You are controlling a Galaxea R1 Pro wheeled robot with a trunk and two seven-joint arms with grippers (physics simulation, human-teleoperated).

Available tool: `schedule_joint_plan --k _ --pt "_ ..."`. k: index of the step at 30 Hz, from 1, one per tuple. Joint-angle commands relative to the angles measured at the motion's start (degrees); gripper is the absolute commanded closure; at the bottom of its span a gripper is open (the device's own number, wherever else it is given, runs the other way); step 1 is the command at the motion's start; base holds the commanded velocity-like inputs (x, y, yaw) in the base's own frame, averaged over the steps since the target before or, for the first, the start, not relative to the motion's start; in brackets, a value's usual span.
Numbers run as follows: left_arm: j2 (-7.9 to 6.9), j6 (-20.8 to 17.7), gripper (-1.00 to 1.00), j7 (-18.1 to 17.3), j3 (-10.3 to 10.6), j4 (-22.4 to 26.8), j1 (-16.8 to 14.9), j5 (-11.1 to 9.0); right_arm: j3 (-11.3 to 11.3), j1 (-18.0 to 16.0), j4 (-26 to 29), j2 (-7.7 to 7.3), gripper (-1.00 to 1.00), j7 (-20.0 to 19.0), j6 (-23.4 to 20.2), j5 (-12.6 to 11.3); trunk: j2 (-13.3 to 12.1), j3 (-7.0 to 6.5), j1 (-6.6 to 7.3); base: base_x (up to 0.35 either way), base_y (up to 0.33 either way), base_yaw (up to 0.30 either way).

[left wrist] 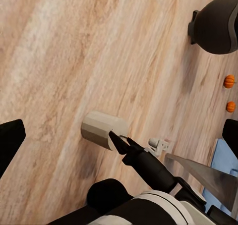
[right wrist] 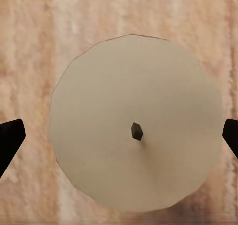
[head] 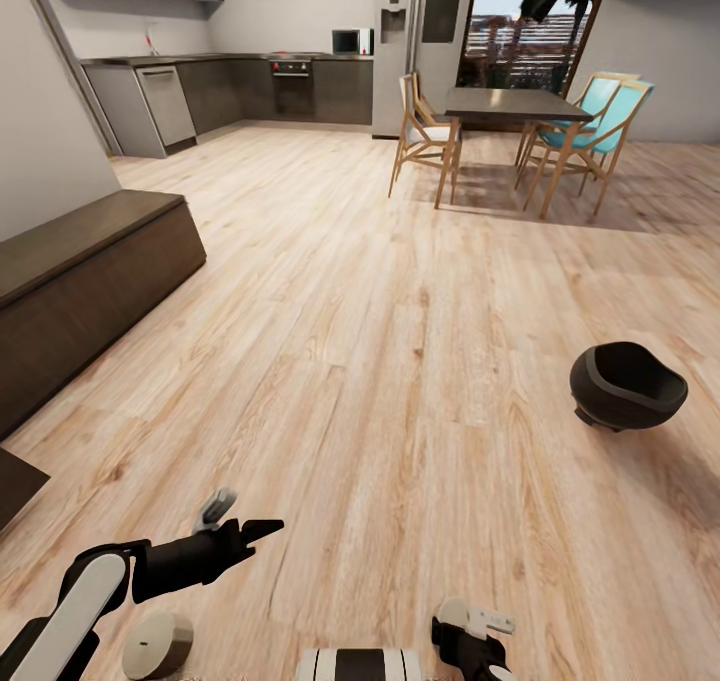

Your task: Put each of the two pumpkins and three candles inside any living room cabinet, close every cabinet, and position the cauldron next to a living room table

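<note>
Pale plank floor (head: 400, 311) runs back to a kitchen; the step in hand looks like candle-gathering. One candle (right wrist: 134, 86) stands upright on the floor close by the robot, directly under the right gripper (right wrist: 119, 136), which is spread wide and empty, fingertips clear of it; next it must descend and close. The left gripper (left wrist: 119, 136) likewise gapes, holding nothing; the cabinet (head: 90, 271) lies leftward.

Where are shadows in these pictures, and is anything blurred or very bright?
Head view: soft shadows under the dining table and beside the cauldron; the doorway behind is bright. Left wrist view: the candle casts a dark patch on the floor. Right wrist view: the floor grain looks blurred.
</note>
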State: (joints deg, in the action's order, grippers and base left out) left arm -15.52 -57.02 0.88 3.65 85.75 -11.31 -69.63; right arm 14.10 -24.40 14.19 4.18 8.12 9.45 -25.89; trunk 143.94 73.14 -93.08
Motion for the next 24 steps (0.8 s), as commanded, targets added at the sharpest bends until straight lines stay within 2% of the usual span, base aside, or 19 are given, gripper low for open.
schedule_joint_plan --k 1,8,17,21,24 --pt "-0.04 -0.1 -1.00 0.0 0.0 0.0 0.0 -0.2 0.5 0.0 0.0 -0.03 -1.00 0.3 0.2 -0.5 0.0 0.27 -0.01 0.000 0.000 0.000" --pt "-0.11 -0.1 -1.00 -2.3 0.0 0.0 0.0 -0.1 0.5 0.0 0.0 -0.02 -1.00 0.3 0.2 -0.5 0.0 0.49 -0.04 0.000 0.000 0.000" --pt "-0.12 -0.1 -1.00 -2.5 0.0 0.0 0.1 -0.1 0.5 0.0 0.0 -0.04 -1.00 0.3 0.2 -0.5 0.0 0.49 -0.04 0.000 0.000 0.000" --pt "-0.12 -0.1 -1.00 -2.5 0.0 0.0 0.1 -0.1 0.5 0.0 0.0 -0.03 -1.00 0.3 0.2 -0.5 0.1 1.38 -0.14 0.000 0.000 0.000" --pt "-0.11 -0.1 -1.00 -2.5 0.0 0.0 0.1 -0.1 0.5 0.0 0.0 -0.03 -1.00 0.3 0.2 -0.5 0.1 1.38 -0.14 0.000 0.000 0.000"
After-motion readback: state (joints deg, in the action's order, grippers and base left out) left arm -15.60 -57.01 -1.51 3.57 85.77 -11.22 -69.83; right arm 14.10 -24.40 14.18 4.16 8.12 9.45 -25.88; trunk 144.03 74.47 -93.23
